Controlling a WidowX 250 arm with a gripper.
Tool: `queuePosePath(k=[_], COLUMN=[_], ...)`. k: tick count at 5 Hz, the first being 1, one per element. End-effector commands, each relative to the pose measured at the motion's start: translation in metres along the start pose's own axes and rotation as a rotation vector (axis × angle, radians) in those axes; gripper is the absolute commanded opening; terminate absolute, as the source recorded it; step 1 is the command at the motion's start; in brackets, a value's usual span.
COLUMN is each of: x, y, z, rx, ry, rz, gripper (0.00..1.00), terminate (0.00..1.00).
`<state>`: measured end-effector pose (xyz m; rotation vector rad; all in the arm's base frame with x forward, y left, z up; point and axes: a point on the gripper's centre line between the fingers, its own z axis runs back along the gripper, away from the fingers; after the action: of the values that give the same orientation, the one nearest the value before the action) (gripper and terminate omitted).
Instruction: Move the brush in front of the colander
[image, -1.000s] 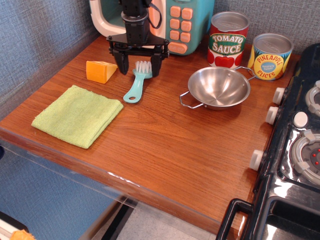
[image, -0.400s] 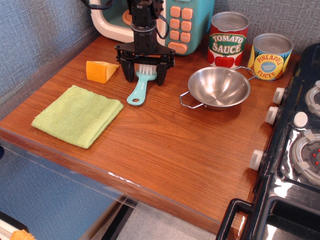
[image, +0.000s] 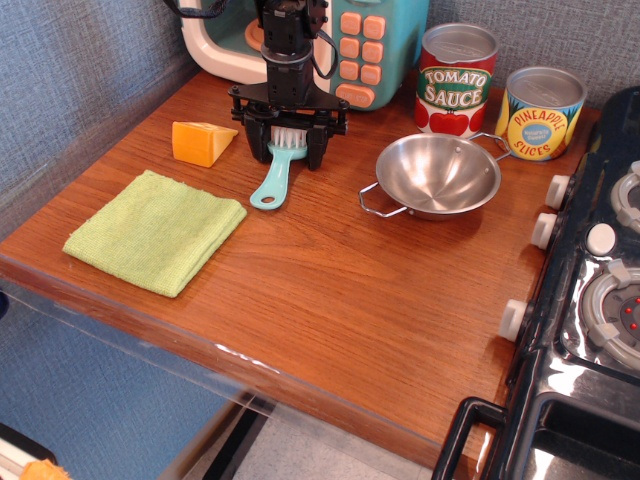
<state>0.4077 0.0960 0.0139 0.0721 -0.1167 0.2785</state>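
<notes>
The teal brush (image: 270, 183) lies on the wooden counter, white bristles at the far end, handle with its round hole pointing toward me. My gripper (image: 287, 148) is straight above the bristle head, lowered to the counter. Its black fingers (image: 261, 146) press against both sides of the head. The brush still rests on the counter. The steel colander (image: 437, 172) with wire loop handles sits to the right of the brush, about a hand's width away.
A cheese wedge (image: 202, 141) lies left of the gripper, a folded green cloth (image: 155, 230) front left. A toy microwave (image: 350, 40) stands behind the arm. Tomato sauce (image: 456, 80) and pineapple (image: 540, 112) cans stand behind the colander. A black stove (image: 600, 270) borders the right edge.
The gripper shifted right over the brush head, came down, and its fingers closed in from a wide spread onto the head. The brush handle swung slightly left.
</notes>
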Motion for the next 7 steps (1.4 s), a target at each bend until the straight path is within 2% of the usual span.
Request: queuePosePath(k=[1,2,3,4,6,7], x=[-0.013,-0.061,-0.102,-0.128,-0.132,-0.128], y=[-0.005,-0.017,-0.035,-0.063,-0.085,-0.087], z=[0.106,0.124,0.114,0.093,0.056,0.043], rx=[-0.065,-0.131,-0.125,-0.086,-0.048,-0.056], ry=[-0.25,-0.249,-0.188,-0.154,-0.126,-0.099], rz=[-0.114,-0.205,-0.298,-0.386,-0.361,-0.309], gripper=[0.0,0.0,0.0,0.0,0.0,0.0], terminate=[0.0,0.0,0.0,0.0,0.0,0.0])
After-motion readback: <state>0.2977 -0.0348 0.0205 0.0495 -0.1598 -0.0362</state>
